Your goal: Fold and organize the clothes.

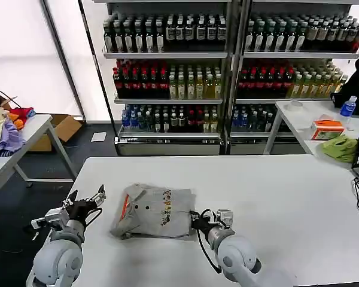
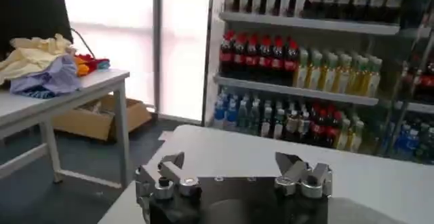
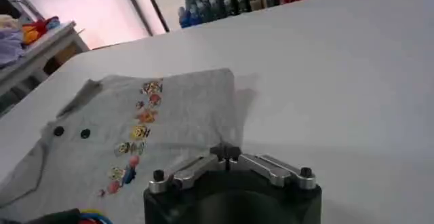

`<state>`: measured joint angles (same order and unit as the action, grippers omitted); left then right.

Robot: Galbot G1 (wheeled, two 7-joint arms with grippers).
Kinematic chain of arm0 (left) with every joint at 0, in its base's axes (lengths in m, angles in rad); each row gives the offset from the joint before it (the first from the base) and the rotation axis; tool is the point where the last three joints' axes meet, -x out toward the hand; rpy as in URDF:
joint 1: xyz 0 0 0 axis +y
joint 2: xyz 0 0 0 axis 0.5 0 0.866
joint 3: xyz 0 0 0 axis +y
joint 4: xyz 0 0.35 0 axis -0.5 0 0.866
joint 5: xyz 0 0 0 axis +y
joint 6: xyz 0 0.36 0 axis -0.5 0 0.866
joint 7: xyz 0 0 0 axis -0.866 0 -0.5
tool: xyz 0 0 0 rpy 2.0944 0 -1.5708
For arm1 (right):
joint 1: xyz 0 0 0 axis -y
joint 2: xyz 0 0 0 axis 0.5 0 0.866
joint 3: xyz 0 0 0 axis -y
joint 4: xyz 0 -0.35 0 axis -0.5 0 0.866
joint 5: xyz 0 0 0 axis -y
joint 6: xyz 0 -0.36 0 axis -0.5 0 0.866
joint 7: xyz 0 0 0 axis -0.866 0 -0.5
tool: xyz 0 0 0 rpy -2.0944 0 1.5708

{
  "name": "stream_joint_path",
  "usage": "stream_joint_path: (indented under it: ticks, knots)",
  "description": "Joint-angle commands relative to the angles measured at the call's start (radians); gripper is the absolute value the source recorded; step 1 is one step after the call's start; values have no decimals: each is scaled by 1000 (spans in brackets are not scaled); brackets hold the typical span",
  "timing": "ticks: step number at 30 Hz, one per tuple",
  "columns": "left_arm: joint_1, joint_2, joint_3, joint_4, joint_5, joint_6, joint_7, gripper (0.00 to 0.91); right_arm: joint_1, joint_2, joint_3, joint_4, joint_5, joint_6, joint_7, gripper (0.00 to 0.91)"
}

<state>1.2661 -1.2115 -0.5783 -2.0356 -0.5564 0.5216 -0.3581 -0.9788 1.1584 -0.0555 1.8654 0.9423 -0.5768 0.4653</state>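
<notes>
T-shirt (image 1: 155,210), grey and folded, lies on the white bench (image 1: 275,197). Left gripper (image 1: 87,198) hovers spread open beside it. Right gripper (image 1: 193,219), fingers closed together, touches its right edge.

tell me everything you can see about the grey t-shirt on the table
The grey T-shirt lies folded into a rough, slightly rumpled rectangle on the white table, left of the middle. It looks like soft light grey cotton. A row of small multicoloured printed figures crosses it, two dark dots sit beside them, and a red-orange strip shows at its left edge. The right tool is at the shirt's right edge, fingers shut; the left tool hovers open, apart from it, off the left side.
</notes>
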Motion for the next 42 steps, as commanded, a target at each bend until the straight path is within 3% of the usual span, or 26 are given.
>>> stream_joint_path:
  ticks: [1, 7, 12, 16, 17, 18, 22, 35, 37, 38, 39, 40, 42]
  knots:
    - [7, 2, 0, 1, 0, -1, 2, 907, -27, -48, 8, 98, -112, -3, -66, 0]
    - [-7, -6, 12, 4, 1, -1, 0, 907, -28, -95, 36, 54, -96, -6, -10, 0]
    - [-3, -9, 17, 6, 6, -1, 1, 907, -44, -91, 62, 15, -101, -3, -19, 0]
    - [3, -5, 13, 6, 5, -2, 1, 907, -50, -81, 79, 55, -111, -1, -64, 0]
    - [3, -5, 12, 6, 5, -2, 1, 907, -50, -79, 81, 59, -111, -1, -68, 40]
    - [3, -6, 12, 5, 6, -1, 1, 907, -48, -74, 82, 79, -110, -1, -83, 907]
    - [5, -10, 13, 6, 8, -1, 1, 907, -49, -62, 67, 135, -125, -2, -121, 907]
    - [10, -8, 11, 6, 6, 1, 3, 907, 12, 5, -55, -38, -131, -4, -59, 877]
    - [11, -7, 8, 6, 4, 1, 3, 907, 12, 7, -62, -43, -131, -4, -55, 675]
    - [10, -6, 8, 7, 4, 1, 3, 907, 12, 8, -64, -45, -129, -4, -52, 524]
    - [10, -6, 7, 7, 2, 1, 3, 907, 12, 9, -63, -47, -126, -3, -47, 71]
    - [10, -6, 7, 8, 1, 1, 3, 907, 11, 9, -62, -48, -125, -3, -47, 0]
    - [10, -7, 7, 11, 1, 1, 3, 907, 10, 4, -59, -46, -124, -3, -49, 0]
